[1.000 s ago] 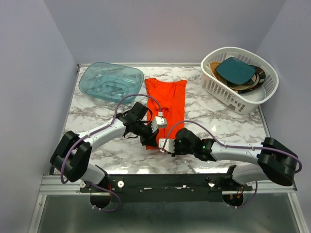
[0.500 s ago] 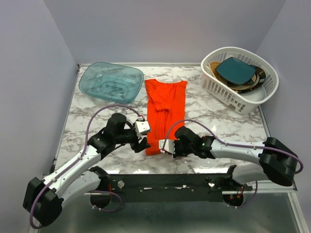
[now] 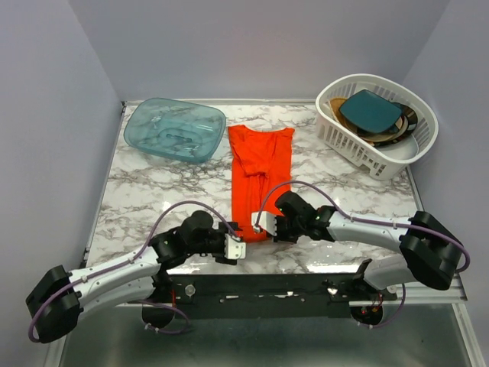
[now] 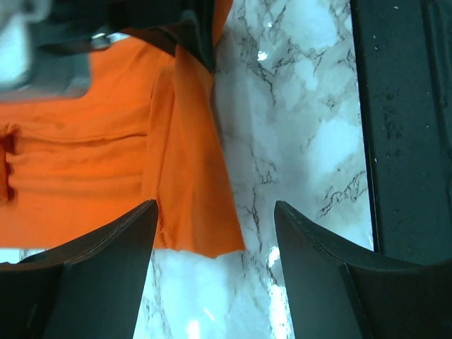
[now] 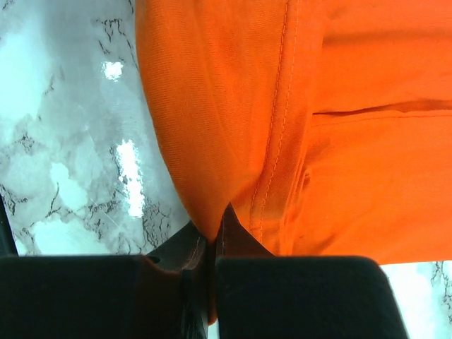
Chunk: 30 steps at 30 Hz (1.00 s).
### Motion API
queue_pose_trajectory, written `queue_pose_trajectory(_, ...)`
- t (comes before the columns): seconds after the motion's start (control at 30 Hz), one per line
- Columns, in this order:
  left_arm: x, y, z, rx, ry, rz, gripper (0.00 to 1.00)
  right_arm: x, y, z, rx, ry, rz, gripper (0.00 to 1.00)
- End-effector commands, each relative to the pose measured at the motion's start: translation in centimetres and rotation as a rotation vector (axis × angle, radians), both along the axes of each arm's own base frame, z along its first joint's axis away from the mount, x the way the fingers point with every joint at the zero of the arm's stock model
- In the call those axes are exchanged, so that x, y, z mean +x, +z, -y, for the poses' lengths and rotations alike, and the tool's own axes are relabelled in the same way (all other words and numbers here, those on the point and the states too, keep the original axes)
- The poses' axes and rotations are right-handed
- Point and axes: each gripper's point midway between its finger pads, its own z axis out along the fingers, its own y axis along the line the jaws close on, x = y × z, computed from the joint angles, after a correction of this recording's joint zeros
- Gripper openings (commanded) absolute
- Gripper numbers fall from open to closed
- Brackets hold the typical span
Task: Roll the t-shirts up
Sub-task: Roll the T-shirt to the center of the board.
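A: Where did the t-shirt (image 3: 260, 172) lie?
B: Mid-way across the table (image 3: 153, 191), lengthwise. The plastic tub (image 3: 174, 130) sat behind it to the left; the basket (image 3: 348, 138) stood back right, dishes (image 3: 370, 111) in it.
A: Grippers?
B: The left gripper (image 3: 235, 248) was beside its near-left corner, the right gripper (image 3: 260, 224) at its near hem.

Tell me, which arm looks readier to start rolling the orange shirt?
Right: the right pincer is shut on the t-shirt hem. The left pincer is open at the hem, gripping nothing.

Silver-grey arms (image 3: 114, 271), black joints (image 3: 432, 256), looping purple cables (image 3: 298, 183).
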Motion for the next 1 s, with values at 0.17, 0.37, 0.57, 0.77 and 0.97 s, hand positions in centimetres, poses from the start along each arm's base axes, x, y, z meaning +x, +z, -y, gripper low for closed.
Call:
queue_pose_trajectory(0.17, 2.0, -1.1, 2.3, 0.069, -0.023, 0.266, 0.76, -0.5, 0.3, -0.1, 0.000, -0.004, -0.060, 0.09)
queue_pose_trajectory(0.37, 4.0, -2.5, 2.7, 0.158, 0.063, 0.305, 0.73, -0.5, 0.5, -0.3, 0.004, 0.004, -0.061, 0.09)
queue_pose_trajectory(0.57, 4.8, -3.1, 2.3, 0.193, 0.079, 0.389, 0.62, -0.9, 0.4, 0.1, 0.004, 0.001, -0.078, 0.09)
queue_pose_trajectory(0.77, 4.1, -3.2, 2.2, 0.225, 0.057, 0.321, 0.06, -1.5, 0.5, 0.6, 0.005, 0.013, -0.095, 0.09)
queue_pose_trajectory(0.97, 1.2, -1.3, 1.6, 0.224, -0.016, 0.072, 0.00, -1.6, 2.9, 1.5, 0.052, 0.034, -0.179, 0.10)
